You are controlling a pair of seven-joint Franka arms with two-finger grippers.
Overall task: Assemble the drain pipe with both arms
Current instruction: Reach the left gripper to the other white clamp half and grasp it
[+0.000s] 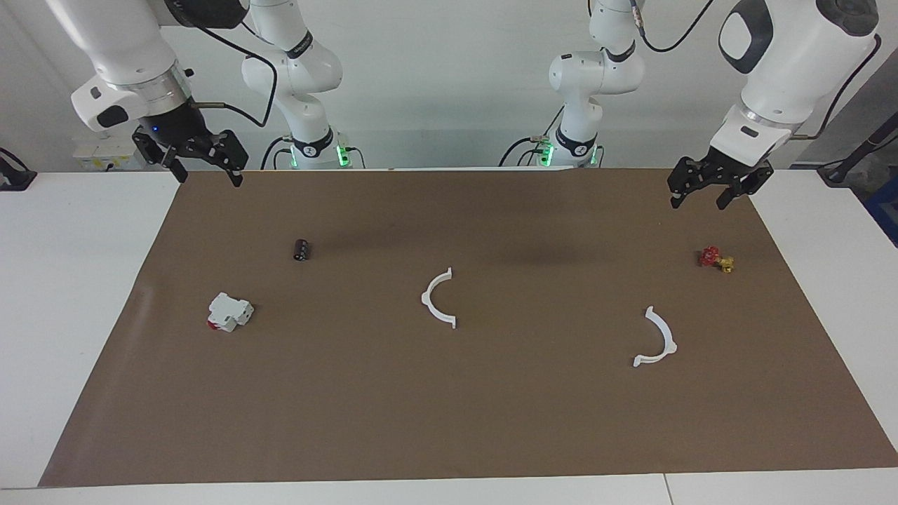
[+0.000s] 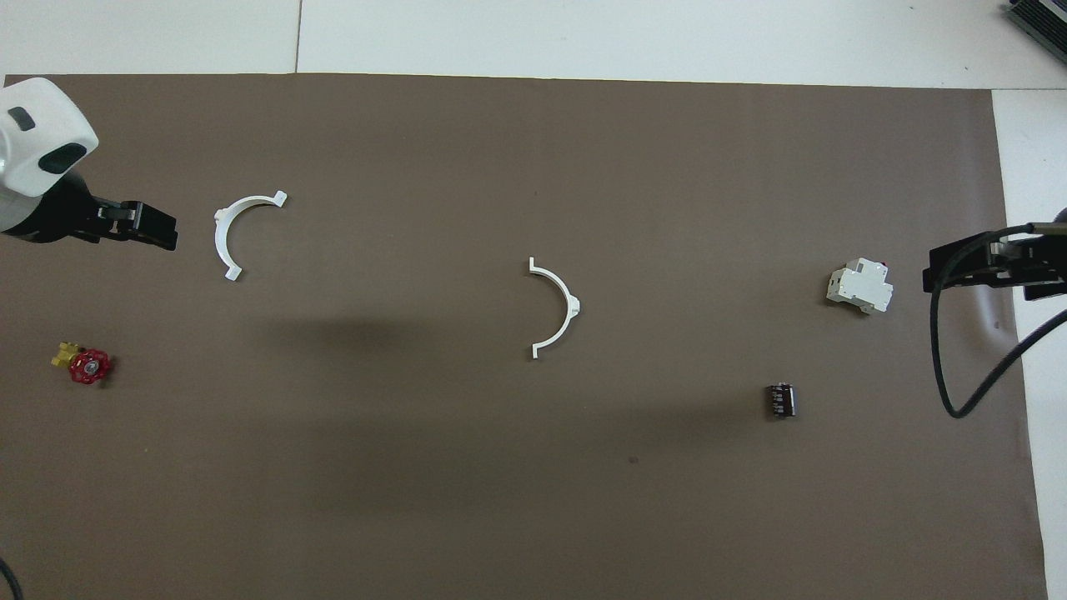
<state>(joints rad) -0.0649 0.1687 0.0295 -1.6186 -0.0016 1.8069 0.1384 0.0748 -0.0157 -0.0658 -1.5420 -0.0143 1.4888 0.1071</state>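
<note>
The drain pipe lies as two separate white half-rings on the brown mat (image 1: 449, 421). One half-ring (image 1: 428, 300) (image 2: 572, 307) is at the middle of the table. The other half-ring (image 1: 670, 340) (image 2: 221, 229) lies toward the left arm's end, a little farther from the robots. They are well apart. My left gripper (image 1: 698, 200) (image 2: 158, 227) hangs open and empty over the mat's edge at the left arm's end. My right gripper (image 1: 207, 175) (image 2: 938, 271) hangs open and empty over the mat's edge at the right arm's end.
A boxy white block with a red end (image 1: 230, 312) (image 2: 859, 287) and a small black cylinder (image 1: 302, 249) (image 2: 781, 400) lie toward the right arm's end. A small red and yellow valve (image 1: 715, 259) (image 2: 83, 365) lies toward the left arm's end, below the left gripper.
</note>
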